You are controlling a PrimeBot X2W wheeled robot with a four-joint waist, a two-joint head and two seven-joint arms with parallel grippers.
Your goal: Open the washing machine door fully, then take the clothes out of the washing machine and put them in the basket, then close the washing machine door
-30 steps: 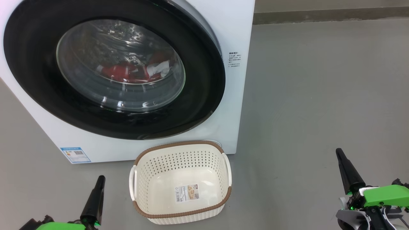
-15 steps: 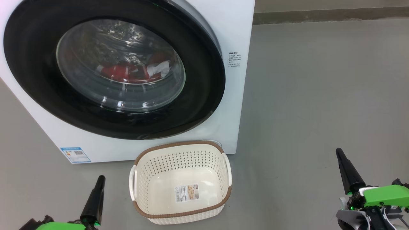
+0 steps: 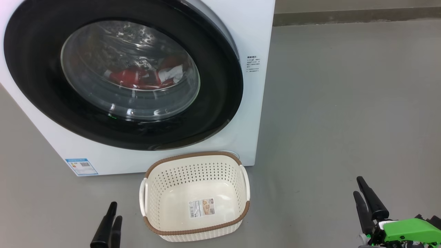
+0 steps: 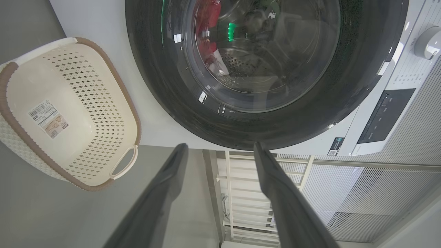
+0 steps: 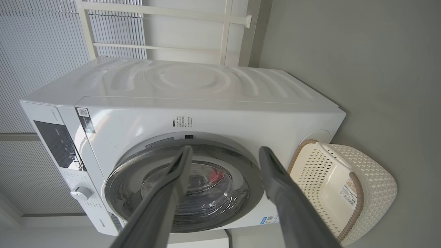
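Head view first: we've got the washing machine (image 3: 255, 41) across the upper left of the frame, and the washing machine door (image 3: 213, 103) stands slightly ajar at its front. Through the glass we spot the clothes (image 3: 134, 77), red with a white patch, low in the drum. At lower centre the basket (image 3: 193, 155) stands on the grey floor (image 3: 344, 103), just in front of the machine, with a paper label (image 3: 201, 207) on its bottom. The left tool (image 3: 115, 212) pokes up at the lower left, beside the basket but apart from it. The right tool (image 3: 358, 186) sits at the lower right, well apart from everything. From up here each pair of fingers stands apart, so we can see the gap.

Over to the left wrist view, and that confirms it: the left tool's fingers stand apart with nothing between them, pointing at the door's lower rim. This angle adds the dark control panel (image 4: 386, 115) and a knob (image 4: 427, 43) at the right edge.

Right wrist view now. The right tool's fingers are spread and empty too, aimed at the door from farther back. Here we gain the machine's white side and the basket's outer wall at the lower right.
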